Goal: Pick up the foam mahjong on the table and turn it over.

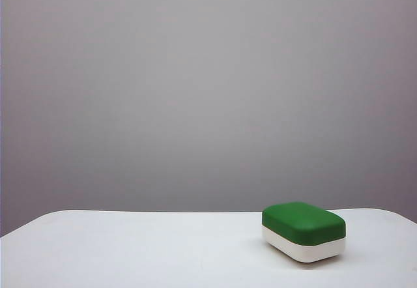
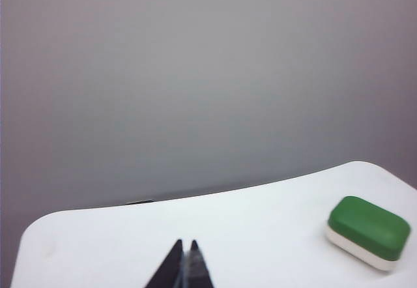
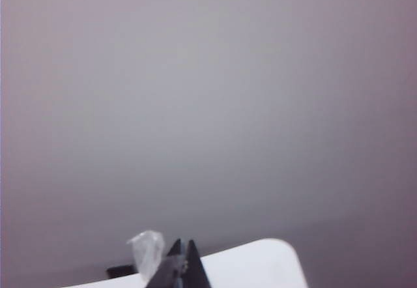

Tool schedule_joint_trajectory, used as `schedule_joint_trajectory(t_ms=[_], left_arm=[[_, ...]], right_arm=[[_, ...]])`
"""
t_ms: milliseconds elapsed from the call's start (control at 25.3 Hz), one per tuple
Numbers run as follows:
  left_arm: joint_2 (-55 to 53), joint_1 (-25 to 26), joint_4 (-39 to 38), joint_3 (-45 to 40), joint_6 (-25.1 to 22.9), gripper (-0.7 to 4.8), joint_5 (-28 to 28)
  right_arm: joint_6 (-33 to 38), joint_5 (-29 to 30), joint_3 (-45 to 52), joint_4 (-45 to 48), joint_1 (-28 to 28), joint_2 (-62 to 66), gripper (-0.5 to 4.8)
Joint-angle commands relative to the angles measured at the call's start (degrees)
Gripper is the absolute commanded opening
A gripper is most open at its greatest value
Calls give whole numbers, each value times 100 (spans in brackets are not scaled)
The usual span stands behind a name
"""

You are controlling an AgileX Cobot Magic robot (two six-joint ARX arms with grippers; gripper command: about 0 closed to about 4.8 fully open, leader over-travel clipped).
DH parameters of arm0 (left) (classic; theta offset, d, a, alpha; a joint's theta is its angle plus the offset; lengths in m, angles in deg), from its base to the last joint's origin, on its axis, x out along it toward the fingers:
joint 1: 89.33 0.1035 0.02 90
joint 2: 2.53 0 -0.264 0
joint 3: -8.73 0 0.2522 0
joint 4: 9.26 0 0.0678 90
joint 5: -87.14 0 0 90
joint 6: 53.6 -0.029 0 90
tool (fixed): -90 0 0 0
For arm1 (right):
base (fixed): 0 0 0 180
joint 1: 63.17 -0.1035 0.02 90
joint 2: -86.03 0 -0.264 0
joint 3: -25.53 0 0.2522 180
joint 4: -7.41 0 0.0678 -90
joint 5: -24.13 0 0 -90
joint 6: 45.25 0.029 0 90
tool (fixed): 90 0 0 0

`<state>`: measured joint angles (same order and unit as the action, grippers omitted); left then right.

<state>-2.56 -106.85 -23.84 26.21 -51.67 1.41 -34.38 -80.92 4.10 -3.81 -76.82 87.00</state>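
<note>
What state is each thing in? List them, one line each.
foam mahjong: lying flat on the table, green half up, cream half down, nothing touching it.
table: white top, carrying only the block.
left gripper: shut, empty, well away from the block.
right gripper: shut, holding nothing, over the table's edge.
scrap of clear plastic: crumpled, beside the right gripper's tips.

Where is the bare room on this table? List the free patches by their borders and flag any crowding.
The table is bare from its left rounded corner across to the foam mahjong, which sits green side up near the right end. A narrower bare strip lies between block and right edge. Nowhere is crowded. The left claw and right claw, both shut, stay off the block.
</note>
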Motion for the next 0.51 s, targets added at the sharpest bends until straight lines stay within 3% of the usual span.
schedule_joint_trajectory(t_ms=[39,118,355,513], left_arm=[[-2,374,87,-63,24,-5,243],[-2,658,87,-87,81,-5,446],[-2,1764,107,-258,188,-5,881],[-2,1899,155,-258,197,-5,883]], right_arm=[[-39,1019,-9,28,966,-92,-1],[-39,1381,-9,42,1261,-83,-1],[133,1392,234,-68,1537,-83,-1],[470,1394,568,-234,1537,-85,-1]])
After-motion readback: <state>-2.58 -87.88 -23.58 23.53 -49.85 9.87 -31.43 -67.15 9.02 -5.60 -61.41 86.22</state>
